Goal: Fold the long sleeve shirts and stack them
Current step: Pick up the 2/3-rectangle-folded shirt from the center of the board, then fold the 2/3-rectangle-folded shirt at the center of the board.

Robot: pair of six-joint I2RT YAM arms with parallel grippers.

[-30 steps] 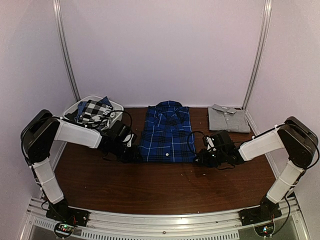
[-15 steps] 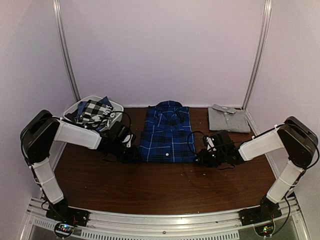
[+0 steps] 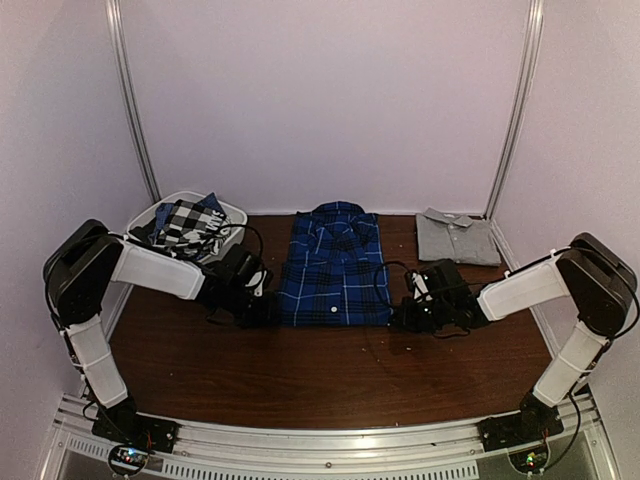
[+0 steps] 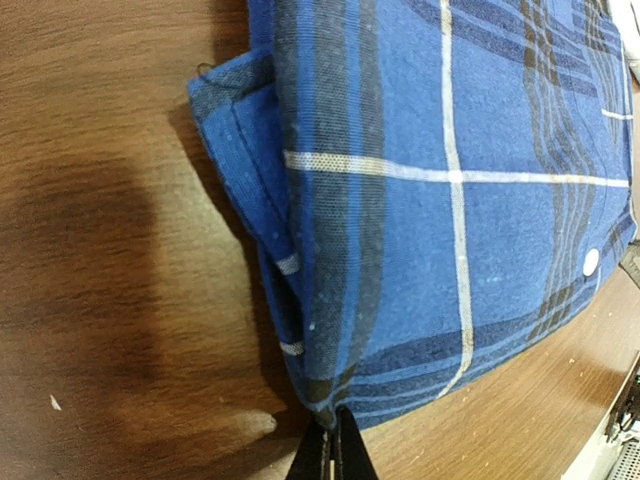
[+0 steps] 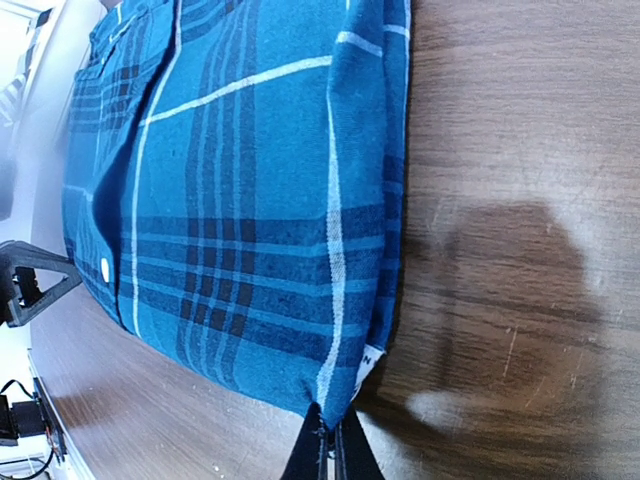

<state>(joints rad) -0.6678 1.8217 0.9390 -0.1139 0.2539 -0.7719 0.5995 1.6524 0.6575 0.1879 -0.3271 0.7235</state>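
Note:
The royal-blue plaid shirt (image 3: 334, 268) lies folded flat in the middle of the table, collar at the far end. My left gripper (image 3: 272, 312) is shut on its near left corner (image 4: 335, 395). My right gripper (image 3: 397, 318) is shut on its near right corner (image 5: 335, 395). The plain grey shirt (image 3: 456, 238) lies folded at the back right. The black-and-white check shirt (image 3: 186, 225) lies crumpled in the white basket (image 3: 232, 210) at the back left.
The brown table (image 3: 330, 375) has a metal rail (image 3: 330, 440) along its near edge. White walls and two upright metal posts close the back and sides.
Both grippers have closed on the near corners of the blue plaid shirt. The shirts have not moved.

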